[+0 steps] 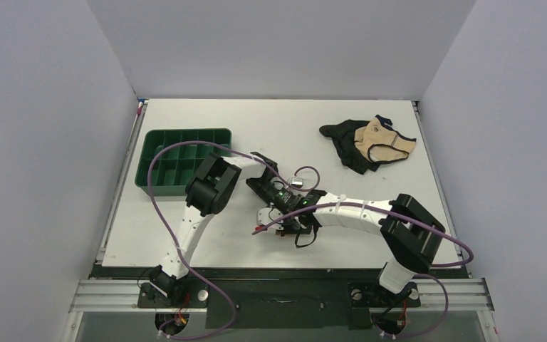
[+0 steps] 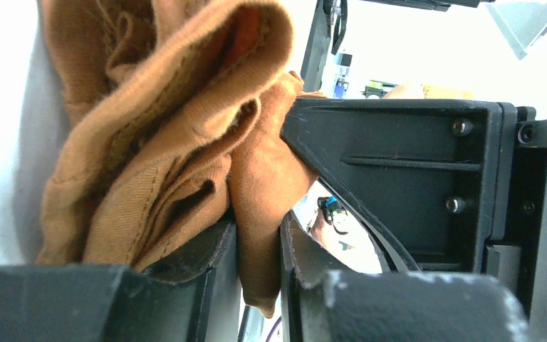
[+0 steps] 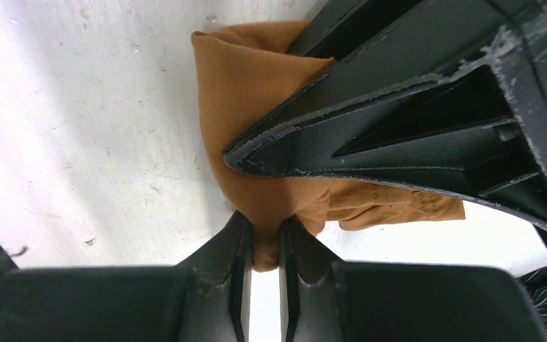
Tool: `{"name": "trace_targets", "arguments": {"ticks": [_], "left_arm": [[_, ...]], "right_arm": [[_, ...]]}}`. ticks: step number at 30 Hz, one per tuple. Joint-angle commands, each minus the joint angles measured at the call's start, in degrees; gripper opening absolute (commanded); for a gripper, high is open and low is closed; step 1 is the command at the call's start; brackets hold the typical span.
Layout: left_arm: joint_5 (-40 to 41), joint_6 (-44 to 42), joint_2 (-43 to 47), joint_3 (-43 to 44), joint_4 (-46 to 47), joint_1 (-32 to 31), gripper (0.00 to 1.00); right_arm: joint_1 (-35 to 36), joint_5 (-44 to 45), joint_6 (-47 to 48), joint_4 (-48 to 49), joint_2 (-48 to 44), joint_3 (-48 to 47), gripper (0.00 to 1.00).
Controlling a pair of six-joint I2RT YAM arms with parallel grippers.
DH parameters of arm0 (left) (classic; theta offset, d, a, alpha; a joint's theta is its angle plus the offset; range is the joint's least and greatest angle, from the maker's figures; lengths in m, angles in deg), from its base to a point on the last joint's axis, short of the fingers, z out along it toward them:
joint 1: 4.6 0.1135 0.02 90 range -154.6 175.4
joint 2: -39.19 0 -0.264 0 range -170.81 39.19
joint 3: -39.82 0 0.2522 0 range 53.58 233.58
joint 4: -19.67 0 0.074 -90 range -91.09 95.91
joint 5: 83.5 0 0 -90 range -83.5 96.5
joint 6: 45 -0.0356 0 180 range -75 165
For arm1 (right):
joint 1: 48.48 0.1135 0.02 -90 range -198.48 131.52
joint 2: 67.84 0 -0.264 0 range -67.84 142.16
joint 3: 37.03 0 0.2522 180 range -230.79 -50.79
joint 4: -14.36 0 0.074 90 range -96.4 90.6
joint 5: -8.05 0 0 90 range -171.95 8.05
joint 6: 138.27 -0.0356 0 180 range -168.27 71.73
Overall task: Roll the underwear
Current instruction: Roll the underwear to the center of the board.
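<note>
The rust-brown underwear [image 2: 164,142] is bunched and held between both grippers just above the table near its front middle. In the top view only a small brown bit [image 1: 283,231] shows under the grippers. My left gripper [image 2: 259,249] is shut on a fold of the fabric. My right gripper [image 3: 263,249] is shut on another fold, with the cloth [image 3: 256,107] spreading over the white table beyond it. The two grippers sit almost touching in the top view, left [image 1: 278,205] and right [image 1: 290,223]. The cream waistband is hidden.
A green compartment tray [image 1: 158,187] stands at the left. A black garment [image 1: 343,146] and a beige garment with dark trim [image 1: 381,142] lie together at the back right. White walls enclose the table on three sides.
</note>
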Motion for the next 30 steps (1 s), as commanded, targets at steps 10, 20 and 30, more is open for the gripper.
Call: {"name": "trace_targets", "arguments": {"ticks": [10,20,30], "left_arm": [[13.4,-4.4,2.3,0.2,1.0,2.6,0.42],[15.5,-7.2,4.5,-0.5,-1.9,4.7,0.51],[16.7,-10.6,7.2,-2.6,-4.9,7.3,0.52]], "right_arm": [[-0.8,-11.6,-3.1,-5.0,3.1,-0.9,0.00],[-0.9,-12.6,-4.0,-6.0,2.9,-0.4,0.00],[-2.3,-13.7,-4.3,-6.5,3.1,-0.7,0.00]]}}
